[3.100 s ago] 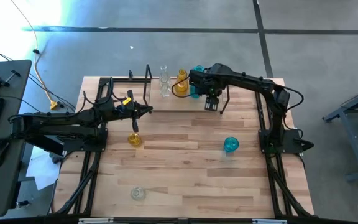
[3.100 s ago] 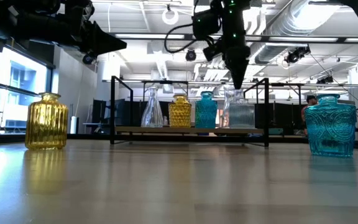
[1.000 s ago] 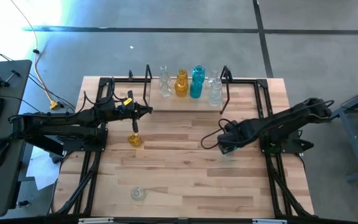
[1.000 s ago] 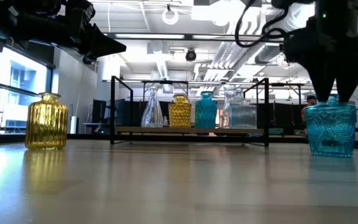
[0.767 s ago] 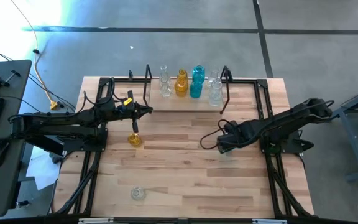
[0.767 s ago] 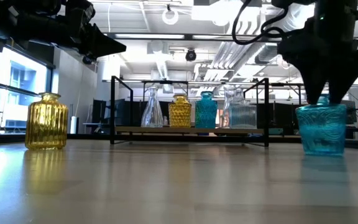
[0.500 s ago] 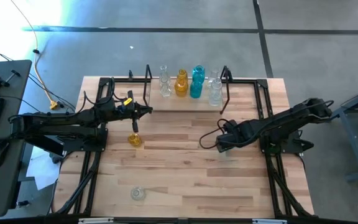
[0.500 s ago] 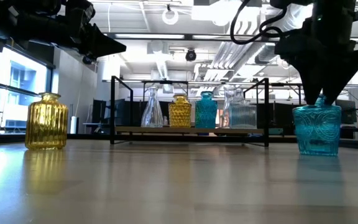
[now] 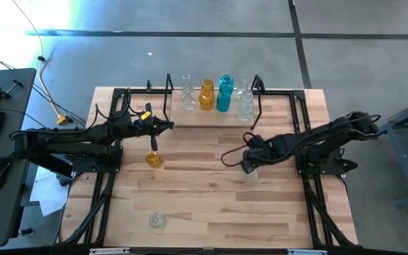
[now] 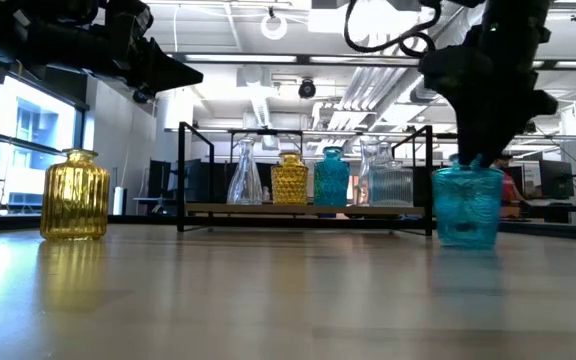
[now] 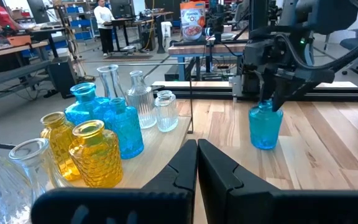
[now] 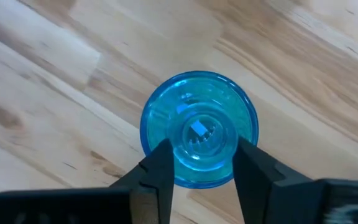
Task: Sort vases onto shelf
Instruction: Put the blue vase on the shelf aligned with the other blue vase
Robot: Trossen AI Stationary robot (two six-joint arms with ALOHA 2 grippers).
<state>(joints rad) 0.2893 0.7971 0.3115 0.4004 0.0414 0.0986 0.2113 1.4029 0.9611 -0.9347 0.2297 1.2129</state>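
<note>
A teal vase [image 10: 468, 205] stands right of the table's middle, with my right gripper [image 12: 202, 149] shut on it from above; the arm hides it in the high view. The shelf [image 9: 204, 117] at the table's far edge carries several clear, amber and teal vases on their bases [image 11: 114, 127]. An amber vase [image 9: 153, 159] stands on the table left of centre, and a clear vase [image 9: 157, 220] near the front edge. My left gripper [image 9: 170, 126] hovers shut and level above the amber vase, touching nothing. My right gripper pinches the teal vase's narrow neck at its mouth rim [image 12: 174, 149] between the two fingers [image 12: 157, 177], one on each side. The fingers come from above, pointing steeply down. The vase stays upright below them; whether its base [image 10: 468, 243] rests on the table I cannot tell.
The shelf's black frame has upright loop ends [image 9: 256, 92] near the right arm. Bare tabletop [image 9: 211, 198] spreads between the shelf and the front edge. Both arms' black bases [image 9: 101, 170] stand on the table's sides.
My right gripper has taken hold of the teal vase's neck and gone toward the table's left edge. The vase has come along with it, low over the tabletop, tipping briefly and now upright again.
</note>
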